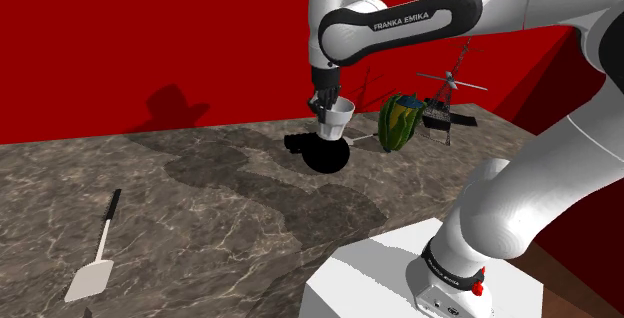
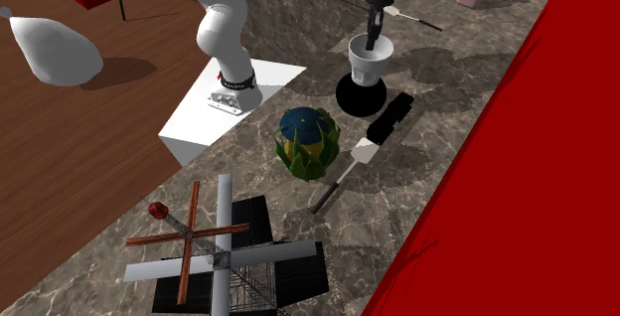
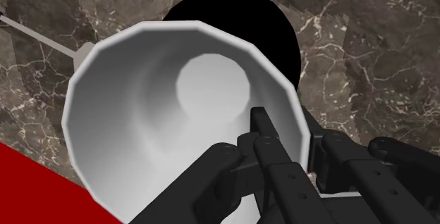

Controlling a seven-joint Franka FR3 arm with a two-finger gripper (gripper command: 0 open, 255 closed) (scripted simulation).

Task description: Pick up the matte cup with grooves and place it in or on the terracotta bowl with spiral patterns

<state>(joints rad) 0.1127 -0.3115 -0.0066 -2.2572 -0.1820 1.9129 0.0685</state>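
My black gripper (image 1: 324, 100) is shut on the rim of a plain white cup (image 1: 336, 120), one finger inside it and one outside. The cup hangs upright, mouth up, directly over a round bowl (image 1: 327, 154) that is drawn pure black and stands on the marble counter. From the second exterior view the gripper (image 2: 375, 38) comes straight down into the cup (image 2: 369, 64), whose base overlaps the bowl (image 2: 361, 96); I cannot tell whether they touch. In the wrist view the gripper (image 3: 285, 129) pinches the cup (image 3: 148, 110) wall, and the bowl (image 3: 233, 8) shows beyond the cup.
Past the bowl lie a black block (image 2: 390, 117) and a grey spatula (image 2: 343, 173). A green, blue and yellow rounded object (image 1: 398, 123) and a windmill model (image 1: 445, 96) stand at the shoulder view's right. Another spatula (image 1: 95, 264) lies front left. The red wall (image 1: 150, 36) bounds the counter.
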